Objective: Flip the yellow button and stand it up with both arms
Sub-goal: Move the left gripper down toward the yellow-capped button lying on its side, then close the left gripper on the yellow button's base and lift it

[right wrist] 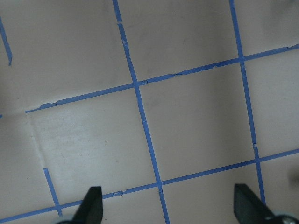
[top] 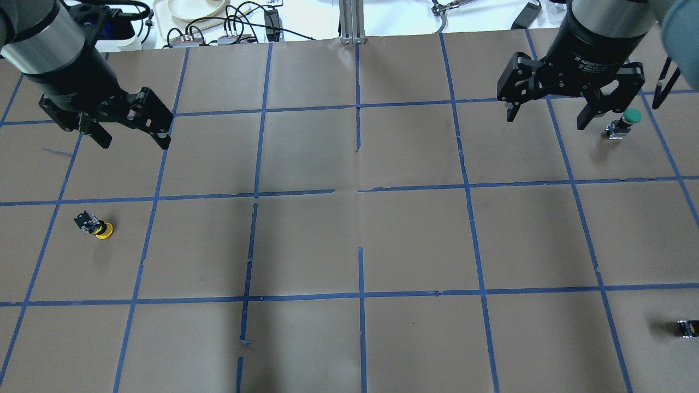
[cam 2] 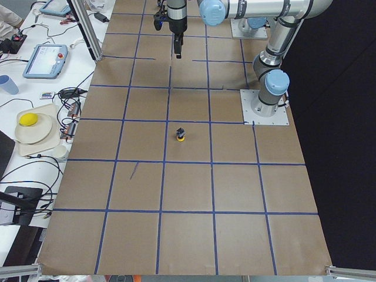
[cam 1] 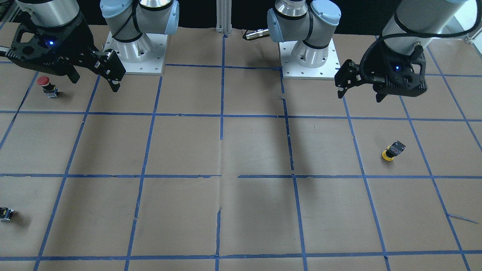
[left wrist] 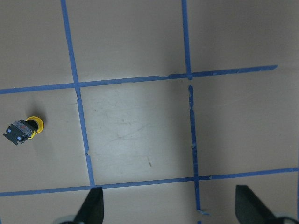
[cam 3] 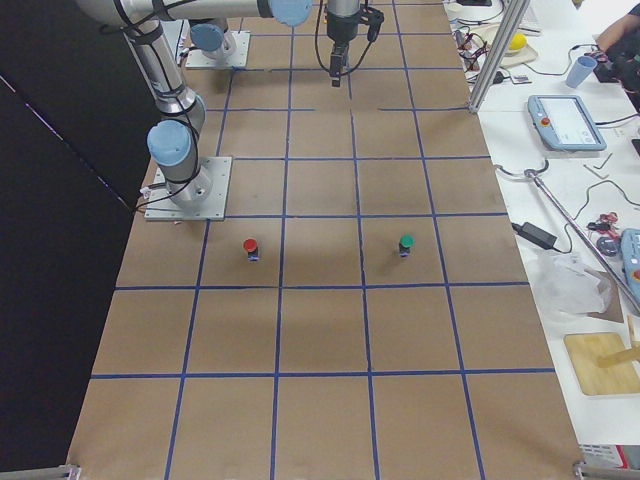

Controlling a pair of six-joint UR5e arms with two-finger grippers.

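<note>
The yellow button [cam 1: 391, 151] rests tipped over on the brown paper, its yellow cap low on the paper and its black body angled up. It also shows in the overhead view [top: 95, 225], the exterior left view [cam 2: 182, 136] and at the left edge of the left wrist view [left wrist: 23, 130]. My left gripper [top: 134, 143] hangs open and empty above the paper, one grid square nearer the table's middle than the button, apart from it [cam 1: 359, 96]. My right gripper [top: 547, 120] is open and empty on the opposite side of the table [cam 1: 96, 83].
A green-capped button [top: 625, 123] stands off to the right of my right gripper. A red-capped button [cam 1: 47, 86] stands on that side too. The arm bases [cam 1: 308, 56] stand at the robot's side. Cables and dishes [top: 196, 11] lie beyond the far edge.
</note>
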